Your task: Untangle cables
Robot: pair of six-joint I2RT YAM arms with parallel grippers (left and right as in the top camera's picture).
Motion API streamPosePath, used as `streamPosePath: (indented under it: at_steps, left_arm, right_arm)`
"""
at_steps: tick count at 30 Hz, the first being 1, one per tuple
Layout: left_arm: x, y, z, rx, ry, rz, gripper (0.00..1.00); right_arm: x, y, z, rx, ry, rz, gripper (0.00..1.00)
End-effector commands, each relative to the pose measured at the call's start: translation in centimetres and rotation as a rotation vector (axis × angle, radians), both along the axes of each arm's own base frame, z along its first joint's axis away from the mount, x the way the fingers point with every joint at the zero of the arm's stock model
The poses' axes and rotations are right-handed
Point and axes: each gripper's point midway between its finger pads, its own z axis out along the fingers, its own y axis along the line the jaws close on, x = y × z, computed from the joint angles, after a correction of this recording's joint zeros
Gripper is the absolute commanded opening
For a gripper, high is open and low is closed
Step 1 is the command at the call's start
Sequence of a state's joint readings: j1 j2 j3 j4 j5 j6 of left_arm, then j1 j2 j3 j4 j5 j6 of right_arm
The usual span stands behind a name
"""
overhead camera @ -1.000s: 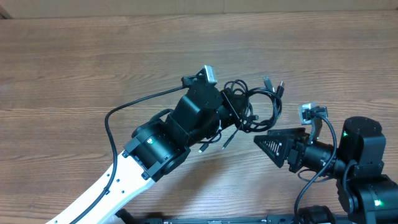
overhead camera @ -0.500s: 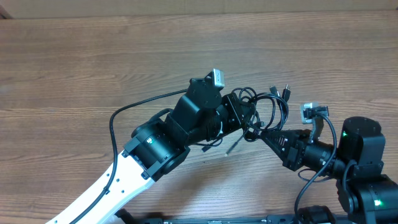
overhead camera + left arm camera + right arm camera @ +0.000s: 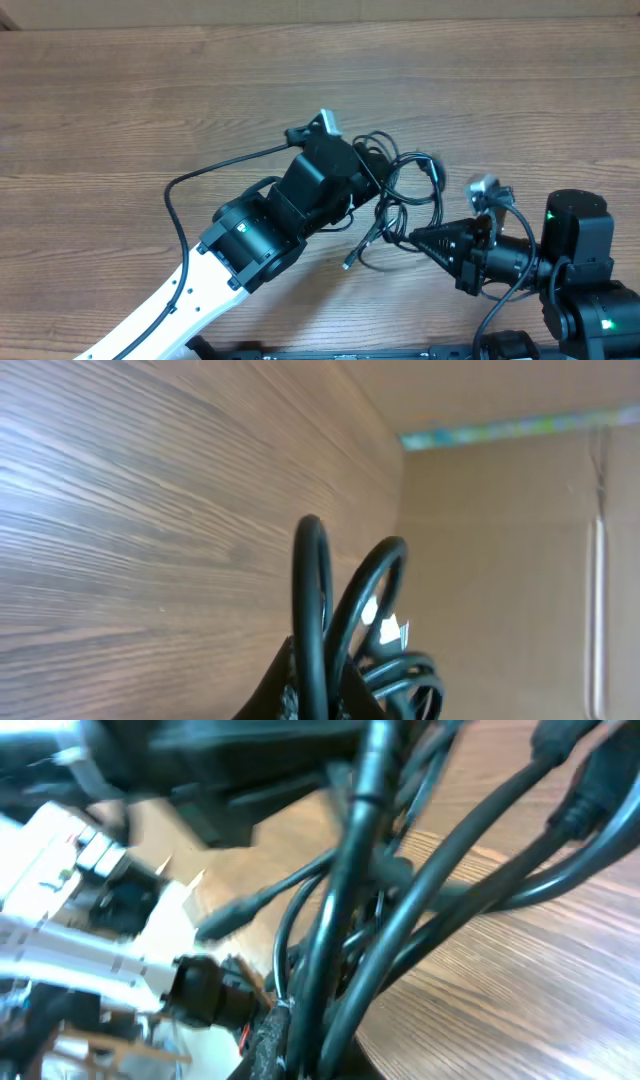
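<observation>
Wood-grain table (image 3: 120,90) under both arms, with a brown cardboard wall (image 3: 500,560) behind it in your left wrist view. Your cables (image 3: 405,185) are one black knot of loops right of the table's centre, strung between the two arms. Left gripper (image 3: 372,172) reaches in from the lower left with its tips buried in the knot's left side. Its fingers are clamped on the cables: the left wrist view shows two loops rising straight out of the pinched tips, wood grain behind them. Right gripper (image 3: 410,238) points left from the right edge, fingers drawn together to a point on a strand at the knot's lower edge. In the right wrist view several strands fan upward from those closed fingertips (image 3: 280,1045), so it's gripping the cables too; which strand is which you can't tell, it's too blurred. One plug end (image 3: 349,263) trails out below the knot toward the lower left. A second plug (image 3: 433,166) sticks out at the upper right, smeared. The left arm's thicker wire (image 3: 190,180) arcs over the table at the left, apart from the knot.
</observation>
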State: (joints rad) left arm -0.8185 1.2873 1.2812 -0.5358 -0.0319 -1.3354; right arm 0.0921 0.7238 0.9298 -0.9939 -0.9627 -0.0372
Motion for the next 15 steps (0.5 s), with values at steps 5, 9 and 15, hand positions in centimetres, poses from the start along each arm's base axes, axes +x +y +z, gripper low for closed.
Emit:
streamPosePath:
  at_steps: [5,9,15]
  left_arm:
    - [2.0,4.1,-1.0,0.103,-0.011,0.244,0.04]
    - [1.9,5.7,-2.1,0.18,-0.002,0.295,0.04]
    - [1.8,7.5,-2.9,0.262,0.002,0.347,0.04]
  right_arm:
    - [-1.8,1.0,2.0,0.053,-0.122,0.142,0.04]
    - [-1.8,1.0,2.0,0.053,-0.122,0.141,0.04]
    - [-1.8,1.0,2.0,0.053,-0.125,0.141,0.04]
